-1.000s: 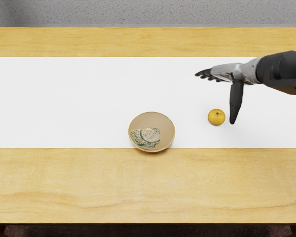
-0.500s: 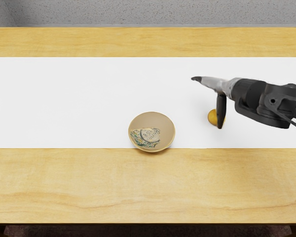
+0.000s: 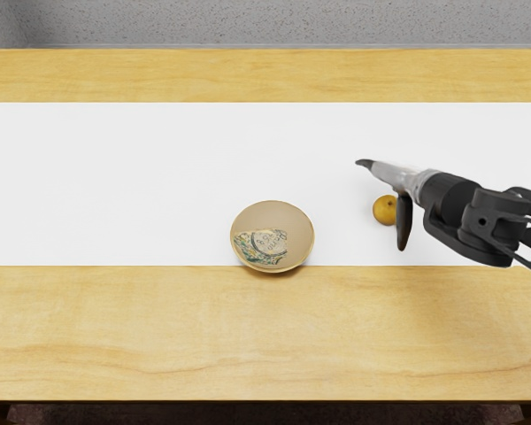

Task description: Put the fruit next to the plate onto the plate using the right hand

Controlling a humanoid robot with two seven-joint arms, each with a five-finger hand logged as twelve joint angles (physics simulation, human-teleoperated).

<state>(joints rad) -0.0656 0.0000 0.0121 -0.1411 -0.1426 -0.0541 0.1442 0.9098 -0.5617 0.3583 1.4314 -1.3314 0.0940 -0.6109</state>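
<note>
1. We see the round tan ceramic plate [image 3: 272,235] on the white table strip [image 3: 142,177].
2. The small round yellow fruit [image 3: 385,209] sits on that strip, off to the plate's right, not touching it.
3. Our grey and black right hand [image 3: 411,184] is just right of the fruit. It is spread wide and holds nothing, with its thumb hanging beside the fruit. We think it must close toward the left.

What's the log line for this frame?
stage: pre-grasp | right hand: open, at fruit | fruit: on white runner, right of plate, unheld | left hand: out of view
</note>
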